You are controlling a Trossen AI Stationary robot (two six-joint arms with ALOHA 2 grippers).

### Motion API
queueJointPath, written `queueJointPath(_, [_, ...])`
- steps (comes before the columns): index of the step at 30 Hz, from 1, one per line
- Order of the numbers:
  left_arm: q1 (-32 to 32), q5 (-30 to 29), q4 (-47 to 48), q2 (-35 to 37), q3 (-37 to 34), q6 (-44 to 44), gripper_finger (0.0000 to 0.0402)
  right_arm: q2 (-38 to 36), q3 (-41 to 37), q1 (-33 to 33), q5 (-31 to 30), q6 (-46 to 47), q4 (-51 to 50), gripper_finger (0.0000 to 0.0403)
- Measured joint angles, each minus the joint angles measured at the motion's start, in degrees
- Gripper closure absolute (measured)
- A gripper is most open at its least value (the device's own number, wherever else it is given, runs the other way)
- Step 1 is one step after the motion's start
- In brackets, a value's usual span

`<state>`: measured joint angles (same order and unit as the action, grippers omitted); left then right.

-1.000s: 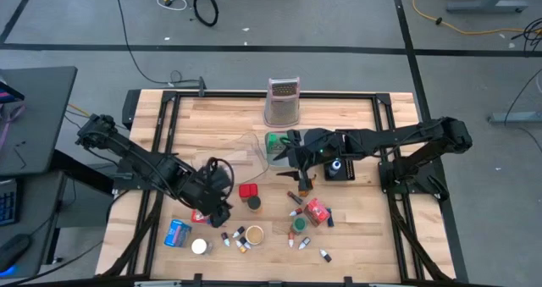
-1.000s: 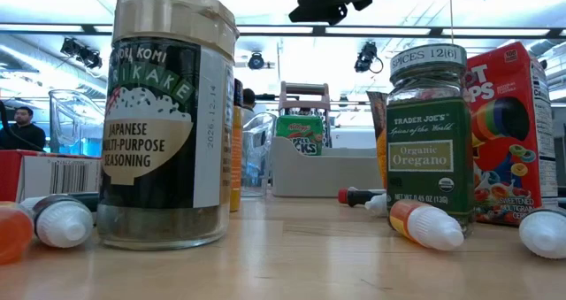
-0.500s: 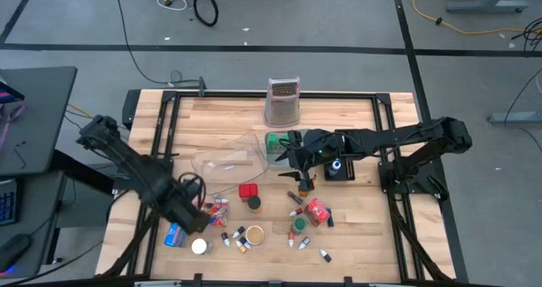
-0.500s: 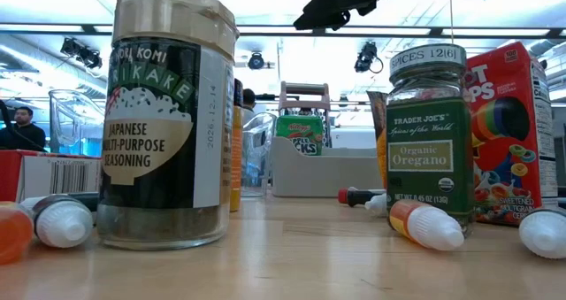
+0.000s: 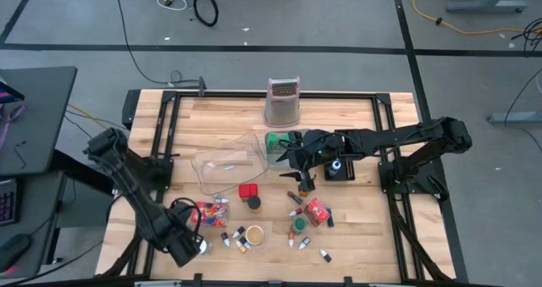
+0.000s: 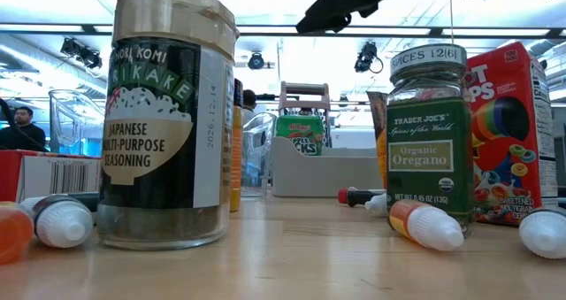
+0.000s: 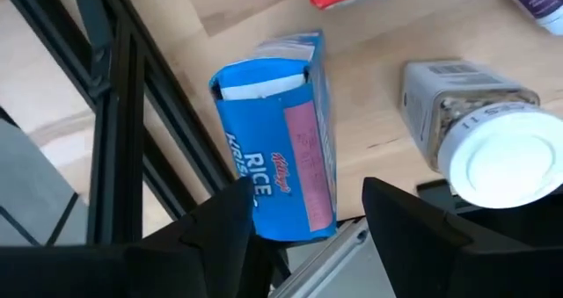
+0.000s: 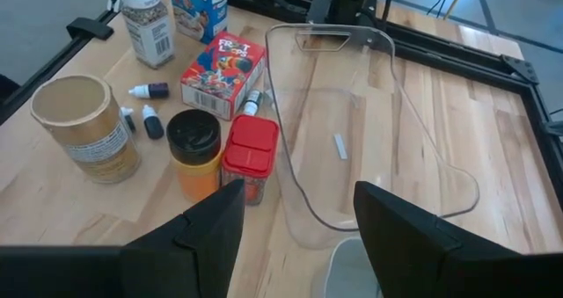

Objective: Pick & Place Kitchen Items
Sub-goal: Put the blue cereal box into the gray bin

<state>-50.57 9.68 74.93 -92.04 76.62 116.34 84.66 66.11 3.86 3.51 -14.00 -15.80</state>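
Now left claw (image 7: pixel 303 223) open, over blue cereal box (image 7: pixel 281 149)

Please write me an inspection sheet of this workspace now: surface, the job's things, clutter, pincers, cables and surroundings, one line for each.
Surface: wooden table in a black frame.
Job's things: blue Rice Krispies box and white-capped jar at the front left; furikake jar, oregano jar, red-lidded jar and small dropper bottles lie mid-table.
Clutter: metal grater at the far edge; clear tray, a small white strip visible in it.
Pincers: left pincer open over the blue box; right pincer open beside the clear tray.
Cables: loose cords on the floor beyond the table.
Surroundings: a person far behind.
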Motion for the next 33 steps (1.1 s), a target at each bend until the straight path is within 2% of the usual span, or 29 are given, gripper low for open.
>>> queueJointPath(7, [-1.05,-1.41,1.1,0.01,0.0,3.55,0.0178,0.0,0.0,-0.02,0.0,-0.19,0.03,0.0179])
queueJointPath(23, [-1.11,-0.49,4.28,0.03,0.0,1.68,0.0178,0.0,0.0,0.0,-0.01,-0.2,0.77,0.0179])
queueJointPath(29, [-1.84,-8.46,3.18,0.05,0.0,1.8,0.0178,0.0,0.0,0.0,0.0,-0.19,0.86,0.0179])
queueJointPath(33, [-1.9,-7.62,3.21,0.05,0.0,1.69,0.0178,0.0,0.0,0.0,-0.02,-0.06,0.86,0.0179])
